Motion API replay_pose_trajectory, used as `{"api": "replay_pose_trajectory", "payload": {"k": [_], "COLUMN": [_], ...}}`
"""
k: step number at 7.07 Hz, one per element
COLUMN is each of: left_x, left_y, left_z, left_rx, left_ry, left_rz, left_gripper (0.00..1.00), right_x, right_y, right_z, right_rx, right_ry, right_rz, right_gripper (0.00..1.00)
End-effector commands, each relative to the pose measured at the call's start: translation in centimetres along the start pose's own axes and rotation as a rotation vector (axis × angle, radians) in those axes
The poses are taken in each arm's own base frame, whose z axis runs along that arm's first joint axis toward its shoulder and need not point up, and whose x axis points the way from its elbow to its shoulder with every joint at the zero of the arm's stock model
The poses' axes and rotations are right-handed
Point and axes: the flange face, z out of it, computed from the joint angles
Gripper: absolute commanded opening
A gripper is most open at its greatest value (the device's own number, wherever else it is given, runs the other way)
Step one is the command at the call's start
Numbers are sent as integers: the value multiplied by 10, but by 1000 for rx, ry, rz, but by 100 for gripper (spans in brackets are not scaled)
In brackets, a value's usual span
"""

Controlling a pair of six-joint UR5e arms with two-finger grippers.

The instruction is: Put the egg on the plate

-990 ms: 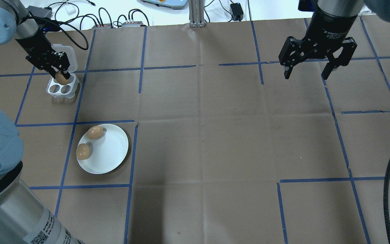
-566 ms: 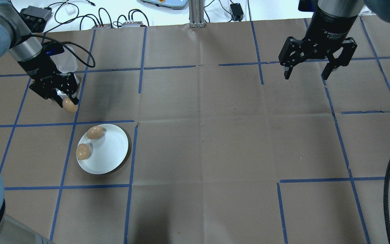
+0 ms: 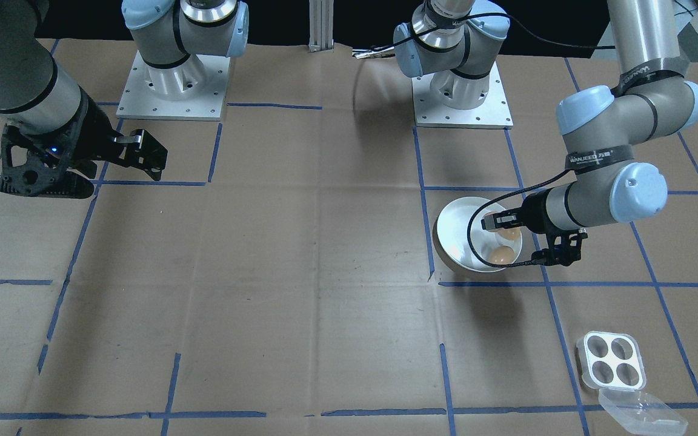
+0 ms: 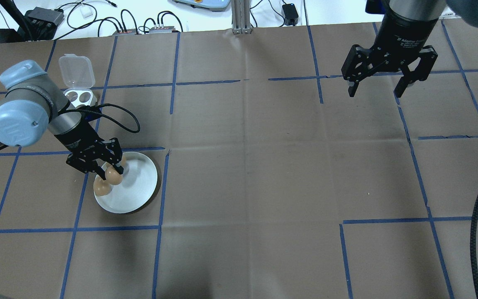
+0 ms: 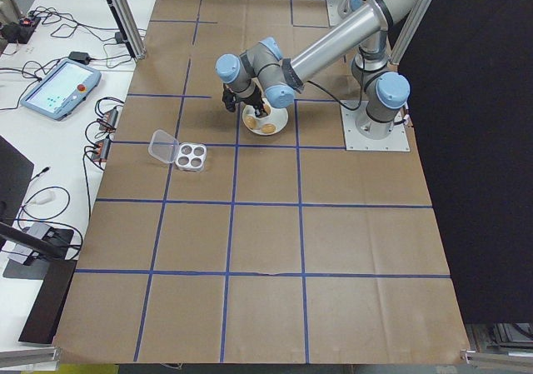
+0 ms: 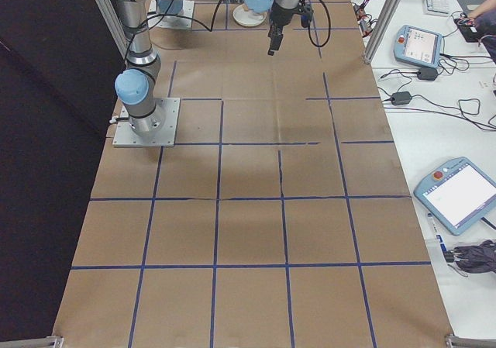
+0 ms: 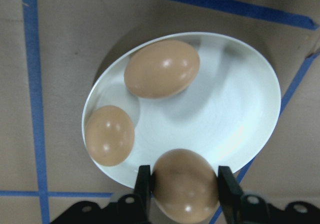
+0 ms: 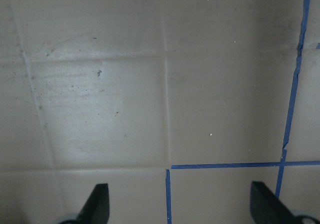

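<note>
Two eggs lie on the plate (image 4: pixel 139 195); a third arrives.
Left hand (image 4: pixel 110 171), gripping the egg (image 4: pixel 114 177), has carried it from the tray (image 4: pixel 82 96) to above the plate; release remains. Right hand (image 4: pixel 378 90) idles open.

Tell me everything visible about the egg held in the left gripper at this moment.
The held egg is light brown, smooth and slightly glossy, with no cracks showing. It is pinched between the two black fingers of the left gripper, one on each side. It hangs over the rim of the white plate; it does not touch the plate. Two similar brown eggs already lie on the plate, and in the wrist view it is apart from both.
</note>
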Motion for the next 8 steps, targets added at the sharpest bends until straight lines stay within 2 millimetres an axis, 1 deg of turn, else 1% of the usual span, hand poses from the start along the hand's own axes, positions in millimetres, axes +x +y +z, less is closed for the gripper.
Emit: {"api": "replay_pose_trajectory", "payload": {"k": [1,2,3,4,5,6,7,8], "left_x": [1,2,3,6,26,66,105,144], "left_y": [2,2,1,4,4,6,9,25], "left_z": [18,16,7,-12,-54,-96,-124,-141], "left_rx": [-7,-4,15,59,153,240,290,327], "left_ry": [34,40,38,31,-2,-69,-131,-149], "left_rz": [-10,-56,-63,-48,-1,75,146,214], "left_gripper": [94,100,100,100,100,100,100,100], "right_x": [0,0,0,0,0,0,0,0], "right_y": [0,0,0,0,0,-1,-1,0], "right_z": [0,0,0,0,0,1,1,0], "right_rx": [0,0,0,0,0,-1,-1,0], "right_ry": [0,1,0,1,1,0,0,0], "right_rz": [0,0,0,0,0,0,0,0], "right_gripper": [100,100,100,100,100,100,100,100]}}
